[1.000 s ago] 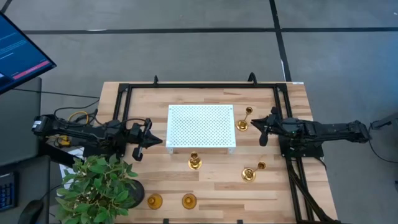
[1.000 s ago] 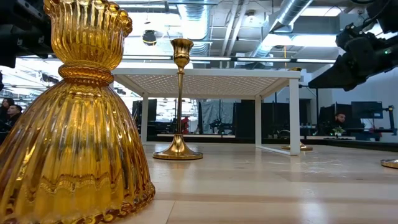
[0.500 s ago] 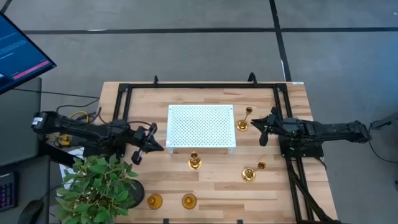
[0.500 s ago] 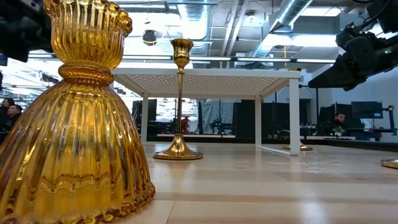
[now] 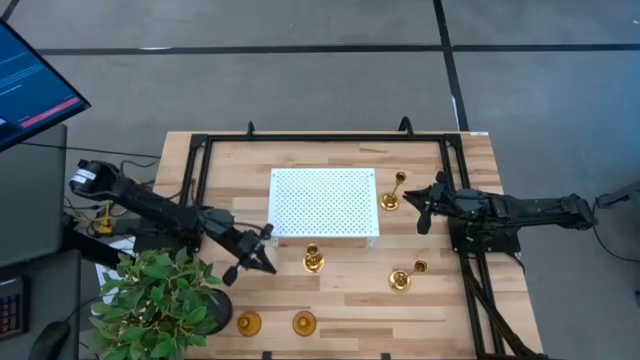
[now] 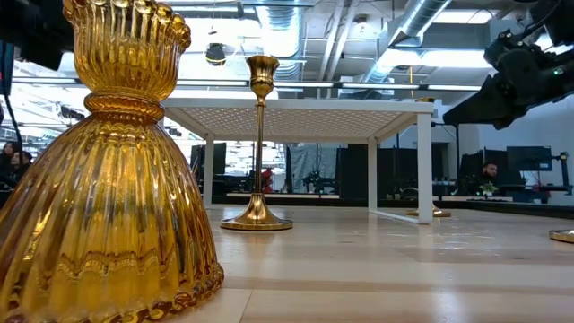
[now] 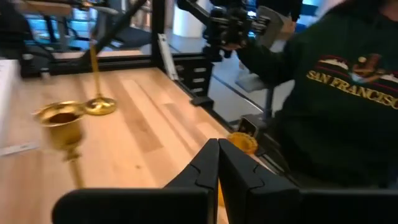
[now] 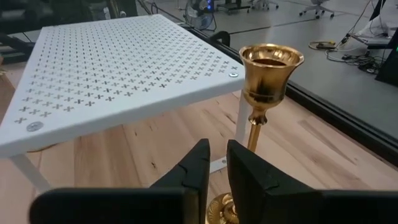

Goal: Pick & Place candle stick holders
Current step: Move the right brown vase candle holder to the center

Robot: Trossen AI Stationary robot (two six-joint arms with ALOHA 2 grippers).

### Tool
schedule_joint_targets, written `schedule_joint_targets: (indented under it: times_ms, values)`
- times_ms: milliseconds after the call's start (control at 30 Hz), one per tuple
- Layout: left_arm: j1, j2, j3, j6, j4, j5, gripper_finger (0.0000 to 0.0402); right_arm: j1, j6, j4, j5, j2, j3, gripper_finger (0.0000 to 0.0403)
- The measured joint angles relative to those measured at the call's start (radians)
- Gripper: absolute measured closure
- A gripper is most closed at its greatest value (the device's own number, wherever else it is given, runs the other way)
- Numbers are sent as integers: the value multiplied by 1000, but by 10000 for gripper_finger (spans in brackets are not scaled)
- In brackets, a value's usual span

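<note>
the candle stick holders are shiny gold pieces with round bases, spread over the wooden table (image 5: 340, 290) around a white perforated tray (image 5: 322, 201). a tall thin-stemmed holder (image 5: 313, 260) stands just in front of the tray's near edge; a second tall holder (image 5: 391, 198) stands just beside the tray's right edge; a third tall holder (image 5: 401, 279) is on the right front part of the table; two squat ribbed holders, one (image 5: 248, 322) and the other (image 5: 304, 322), sit near the front edge. the left gripper (image 5: 264, 262), fingers pressed together and holding nothing, hovers near the tray's front left corner, just left of the holder in front of the tray and apart from it. the right gripper (image 5: 418, 208) hangs just right of the holder by the tray's right edge, its fingers (image 8: 198, 168) nearly together with a narrow gap, the stem just ahead of the tips, not gripped.
</note>
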Motion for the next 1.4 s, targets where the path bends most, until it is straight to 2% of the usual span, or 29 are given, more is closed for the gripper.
schedule_joint_targets:
  times_ms: [300,567,767,1033,1167,1300,1400]
  values:
    - [-42,131,104,2,0,-70,394,0,0,8,0,0,0,356]
    - [-42,219,190,65,0,-73,396,0,0,8,0,0,0,356]
    - [-46,288,246,67,-2,13,397,0,0,8,0,0,0,356]
    - [-97,385,309,95,-5,25,397,0,0,11,0,0,0,356]
    - [-121,419,347,113,-32,-49,397,0,0,11,0,0,0,356]
    - [-137,425,409,98,-204,-150,398,0,0,13,0,0,0,356]
    - [-145,426,435,63,-270,-150,398,0,0,13,0,0,0,356]
